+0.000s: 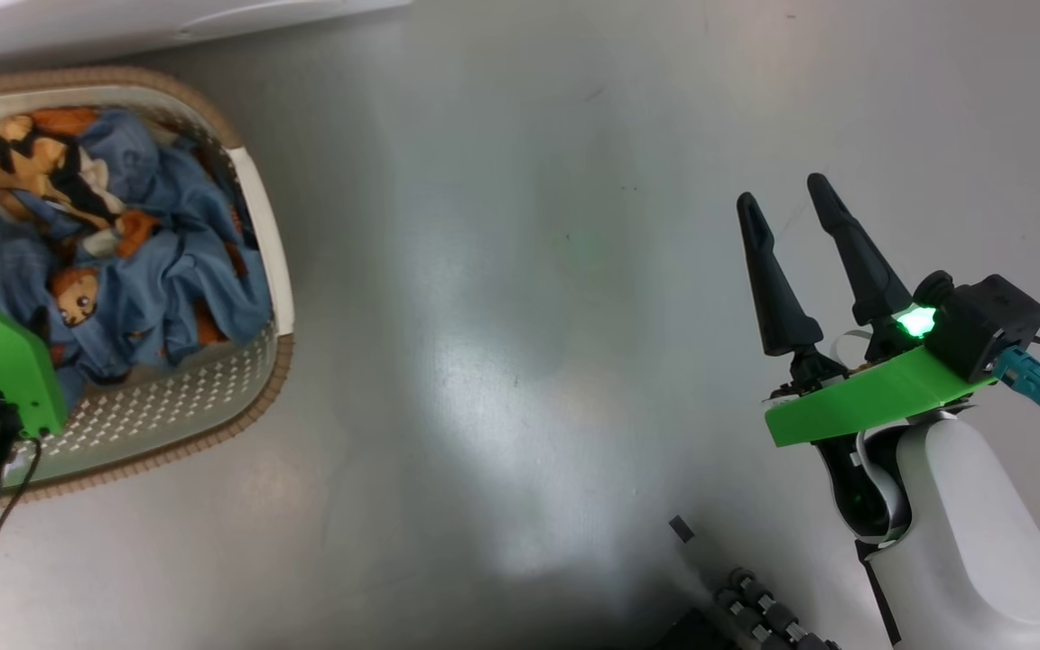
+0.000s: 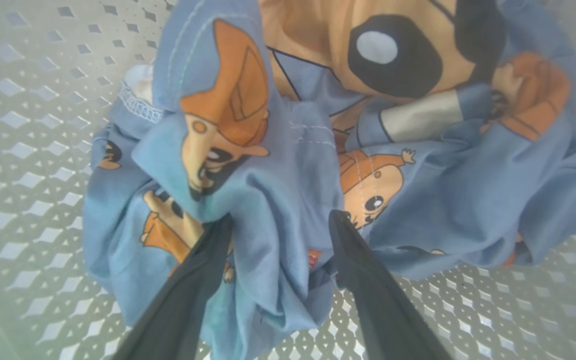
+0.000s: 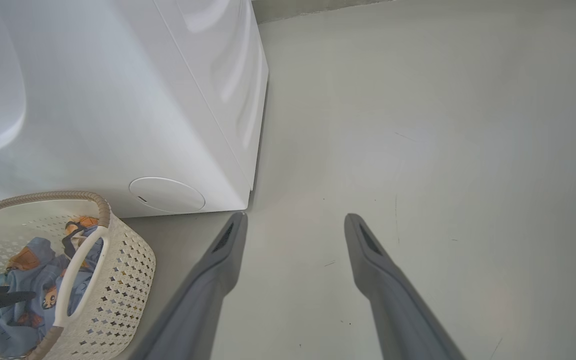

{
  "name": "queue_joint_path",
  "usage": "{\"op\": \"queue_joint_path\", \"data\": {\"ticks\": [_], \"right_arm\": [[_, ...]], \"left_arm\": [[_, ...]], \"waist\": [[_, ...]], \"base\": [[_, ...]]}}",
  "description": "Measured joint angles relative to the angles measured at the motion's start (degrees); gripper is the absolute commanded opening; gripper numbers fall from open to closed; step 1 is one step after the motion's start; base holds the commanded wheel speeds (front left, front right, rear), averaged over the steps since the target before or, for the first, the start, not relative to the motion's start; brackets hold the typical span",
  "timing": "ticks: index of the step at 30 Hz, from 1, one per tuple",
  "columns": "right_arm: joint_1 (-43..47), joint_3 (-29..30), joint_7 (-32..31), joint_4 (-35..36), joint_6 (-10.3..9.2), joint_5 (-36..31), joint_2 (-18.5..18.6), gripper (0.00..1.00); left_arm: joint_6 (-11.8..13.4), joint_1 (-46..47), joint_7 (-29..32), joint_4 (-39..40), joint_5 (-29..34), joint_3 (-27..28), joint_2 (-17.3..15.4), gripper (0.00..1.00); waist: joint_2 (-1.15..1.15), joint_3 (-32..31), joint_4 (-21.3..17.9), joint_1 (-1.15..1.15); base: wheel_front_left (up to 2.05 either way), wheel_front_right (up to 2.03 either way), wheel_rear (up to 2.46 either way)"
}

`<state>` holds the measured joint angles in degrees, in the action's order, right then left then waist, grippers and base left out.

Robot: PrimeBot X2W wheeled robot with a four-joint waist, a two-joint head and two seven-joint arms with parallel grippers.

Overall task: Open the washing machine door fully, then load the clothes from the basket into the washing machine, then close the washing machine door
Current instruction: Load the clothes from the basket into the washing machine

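We have our left gripper (image 2: pixel 280 220) down inside the basket (image 1: pixel 260 217), its two dark fingers spread wide and their tips pushed into the clothes (image 2: pixel 443 190). A raised fold of the blue fabric stands between the fingers, but they are not pinched on it, so we hold nothing on this side. The clothes lie as one crumpled bundle on the basket's perforated bottom, blue cloth with orange, tan and black cartoon faces turned up. In the head view the bundle takes up the middle of the basket, and the green bracket (image 1: pixel 5 361) on our left wrist covers its lower left part.

The basket sits on the grey floor (image 1: pixel 520 271), just beside the front of the washing machine (image 3: pixel 118 100). From the right wrist we see it below the machine's round flap (image 3: pixel 167 194), close to the white panel, though we cannot tell whether the two touch.

Our right gripper (image 1: pixel 782 194) hangs over bare floor, well apart from the basket and to the right of it. Its fingers too stand fully apart with nothing between them, pointing at the floor just past the washer's corner
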<state>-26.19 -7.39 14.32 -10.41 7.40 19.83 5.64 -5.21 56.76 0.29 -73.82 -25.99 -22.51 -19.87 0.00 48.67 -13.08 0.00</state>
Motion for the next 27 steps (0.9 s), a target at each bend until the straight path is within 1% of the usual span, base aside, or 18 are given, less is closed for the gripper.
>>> {"op": "queue_joint_path", "data": {"ticks": [1, 3, 6, 7, 8, 9, 10, 11, 18, 22, 27], "right_arm": [[-0.02, -0.10, 0.00, 0.02, 0.00, 0.00, -0.04, 1.00], [-0.02, -0.22, 0.00, 0.12, 0.00, 0.00, -0.14, 1.00], [-0.11, -0.60, 0.00, 0.20, 0.00, 0.00, -0.18, 1.00], [-0.26, -0.73, 0.00, 0.21, 0.00, 0.00, -0.23, 1.00], [-0.45, -0.79, 0.00, 0.23, 0.00, 0.01, -0.24, 1.00], [-0.66, -0.80, 0.00, 0.26, 0.00, 0.13, -0.24, 1.00], [-0.81, -0.81, 0.00, 0.31, 0.00, 0.21, -0.24, 1.00], [-0.88, -0.81, 0.00, 0.34, 0.00, 0.32, -0.24, 1.00], [-0.89, -0.46, 0.00, 0.25, 0.00, 0.37, -0.14, 1.00], [-0.90, -0.13, 0.00, -0.05, 0.00, 0.36, 0.12, 1.00], [-0.88, -0.14, 0.00, -0.97, 0.00, 0.34, 0.76, 1.00]], "left_arm": [[0.01, 0.12, 0.37, -0.04, -0.01, -0.12, -0.23, 1.00], [0.88, 0.33, 0.80, -0.10, 0.00, -0.31, -0.48, 1.00], [0.92, 0.71, 1.31, -0.11, -0.01, -0.49, -1.25, 1.00], [0.92, 0.78, 1.40, -0.11, -0.01, -0.64, -1.62, 0.82], [0.91, 0.79, 1.63, -0.12, -0.01, -0.69, -1.89, 0.48], [0.91, 0.79, 1.79, -0.13, -0.01, -0.75, -2.08, 0.48], [0.91, 0.79, 1.88, -0.16, -0.01, -0.85, -2.20, 0.16], [0.91, 0.79, 2.11, -0.16, -0.02, -0.85, -2.22, 0.00], [0.91, 0.78, 1.05, -0.22, -0.51, -0.86, -1.63, 0.00], [0.64, 0.60, -2.05, -0.26, -1.52, -0.40, -0.18, 0.00], [-0.26, -2.04, -7.97, -0.29, -4.72, 1.70, 2.09, 0.00]], "waist": [[0.00, 0.21, -0.15, 0.00], [0.00, 0.48, -0.44, 0.00], [0.00, 0.72, -0.89, 0.00], [0.00, 0.80, -1.05, 0.00], [0.00, 0.86, -1.18, 0.00], [0.00, 0.92, -1.28, 0.00], [0.00, 0.97, -1.35, 0.00], [0.00, 0.98, -1.37, 0.00], [0.00, 0.27, -0.72, 0.00], [0.00, -1.14, 0.05, 0.00], [0.00, -4.14, 1.11, 0.00]], "base": [[0.00, 0.00, 0.00], [0.00, 0.00, 0.00], [0.00, 0.00, 0.00], [0.00, 0.00, 0.00], [0.00, 0.00, 0.00], [0.00, 0.00, 0.00], [0.00, 0.00, 0.00], [0.00, 0.00, 0.00], [0.00, 0.00, 0.00], [0.00, 0.00, 0.00], [0.00, 0.00, 0.00]]}}
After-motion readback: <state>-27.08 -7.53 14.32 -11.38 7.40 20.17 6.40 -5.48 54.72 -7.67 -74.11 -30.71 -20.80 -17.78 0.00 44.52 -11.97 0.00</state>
